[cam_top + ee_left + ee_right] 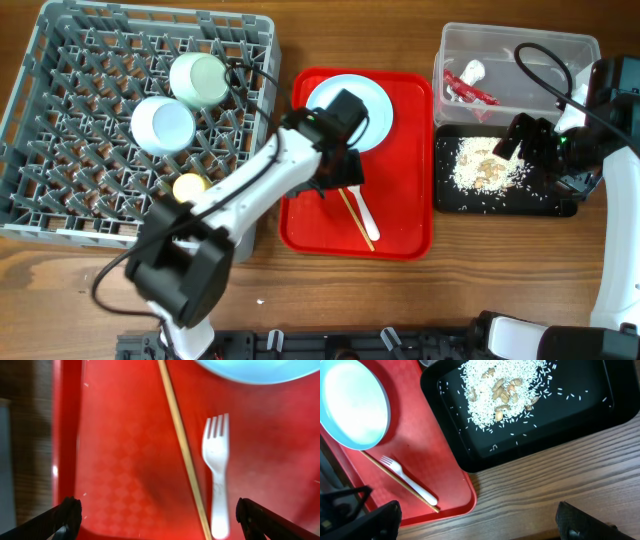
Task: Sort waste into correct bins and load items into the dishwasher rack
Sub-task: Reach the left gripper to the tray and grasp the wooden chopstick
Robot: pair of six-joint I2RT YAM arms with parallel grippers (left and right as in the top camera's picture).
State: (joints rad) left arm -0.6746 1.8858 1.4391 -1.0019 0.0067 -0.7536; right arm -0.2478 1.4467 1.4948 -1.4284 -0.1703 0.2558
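My left gripper [335,180] is open and empty above the red serving tray [400,240]. Between its fingers [157,517] lie the wooden chopstick [181,445] and the white fork [217,470]. The pale-blue plate [372,105] sits at the tray's far end. Two mint bowls [198,78] [163,124] and the yellow cup [189,186] are in the grey rack [60,150]. The clear tub [560,50] holds the red wrapper [468,88]. The black tray [450,195] holds rice scraps [502,387]. My right gripper [477,517] is open and empty over the black tray.
The rack fills the left side of the table. The red tray stands in the middle, the two bins at the right. Bare wooden table [60,270] runs along the front edge. A black cable [545,65] loops over the clear tub.
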